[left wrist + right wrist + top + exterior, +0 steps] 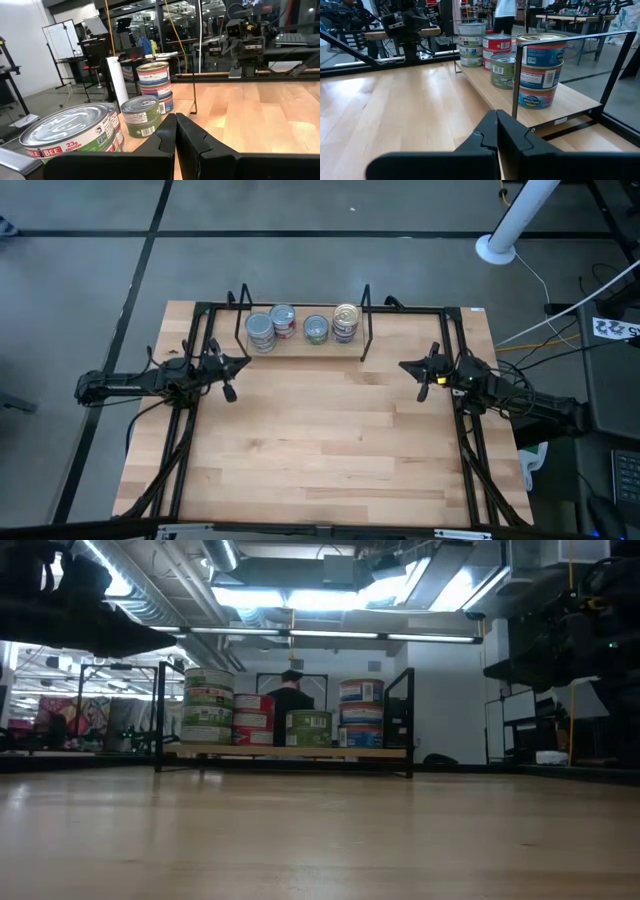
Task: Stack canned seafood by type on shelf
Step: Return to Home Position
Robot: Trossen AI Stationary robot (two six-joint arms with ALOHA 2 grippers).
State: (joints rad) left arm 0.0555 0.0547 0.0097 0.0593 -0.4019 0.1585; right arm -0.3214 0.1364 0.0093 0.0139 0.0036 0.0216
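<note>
- At the far edge of your light wooden table [320,450] stands the low black-wire shelf with a pale wooden base [290,752]. It carries four groups of round flat tins, twelve tins as far as you can count.
- Along the shelf you have a green-white stack of four tins, a red stack of three tins [208,706], a green stack of two tins [254,720], and a blue-white stack of three tins [361,712] whose top lid looks gold-yellow.
- Your left gripper [240,364] hovers over the table's left side, near the green-white end. Its jaws are pressed fully together, holding and touching nothing.
- Your right gripper [408,367] hovers over the right side, near the blue-white end. Its jaws are likewise closed tight and empty.
</note>
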